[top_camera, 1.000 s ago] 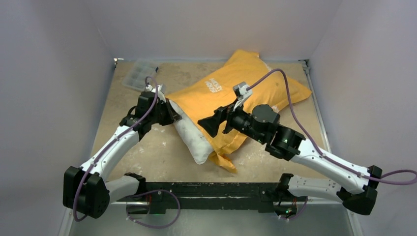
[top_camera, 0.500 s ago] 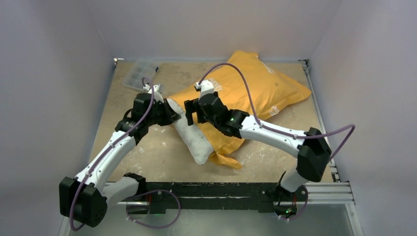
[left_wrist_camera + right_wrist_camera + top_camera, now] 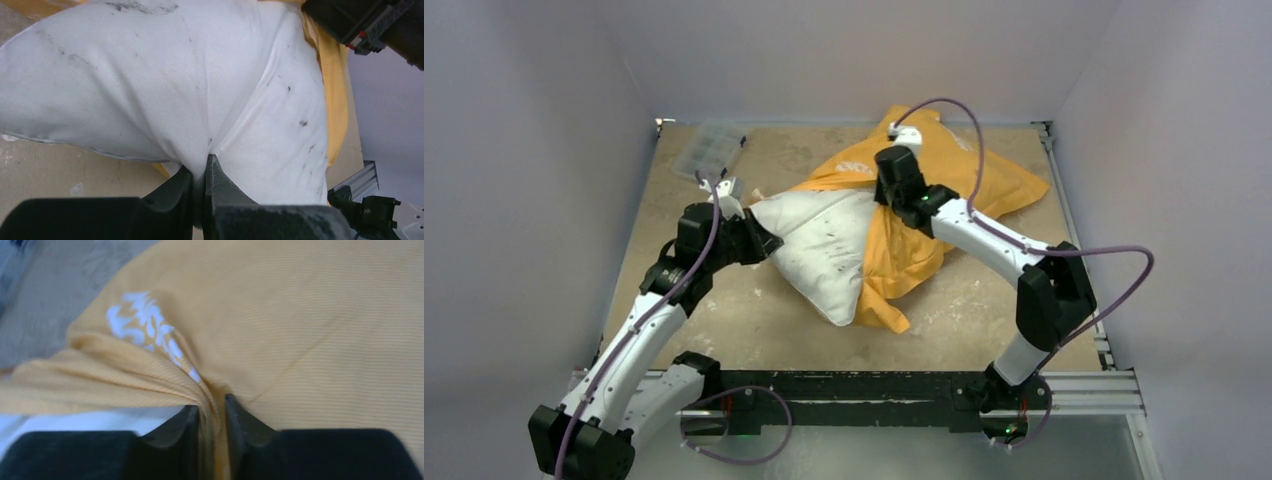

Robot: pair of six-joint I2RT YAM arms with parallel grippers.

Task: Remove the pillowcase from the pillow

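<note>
left gripper [image 3: 206,161]: mine; fingers pressed almost together, pinching a fold of white pillow cloth. Creases fan out from the pinch.
right gripper [image 3: 212,407]: mine; fingers drawn close, nipping a gathered ridge of orange-yellow cloth. Pleats run down into the gap.
pillow [image 3: 819,248]: one. White, with dark specks and smudges. Its left part is bare and held up off the table, mid-left, and my left fingers have its left corner. The rest is inside the case.
pillowcase [image 3: 969,185]: one. It covers the right and far part of the pillow. Its open edge is crumpled across the pillow's middle, and a loose flap lies on the table at the near side.
lettering patch [image 3: 145,327]: one white print in view, just left of my right fingers.
arms: two. The left arm [image 3: 639,330] reaches in from near-left. The right arm [image 3: 994,245] arcs in from near-right over the case. Bare white pillow lies between the two grips.
cables [image 3: 1124,249]: two, purple, one per arm.
plastic box [image 3: 709,150]: one, clear, compartmented, at the far-left corner, apart from the pillow.
table [image 3: 724,310]: tan, scuffed white.
</note>
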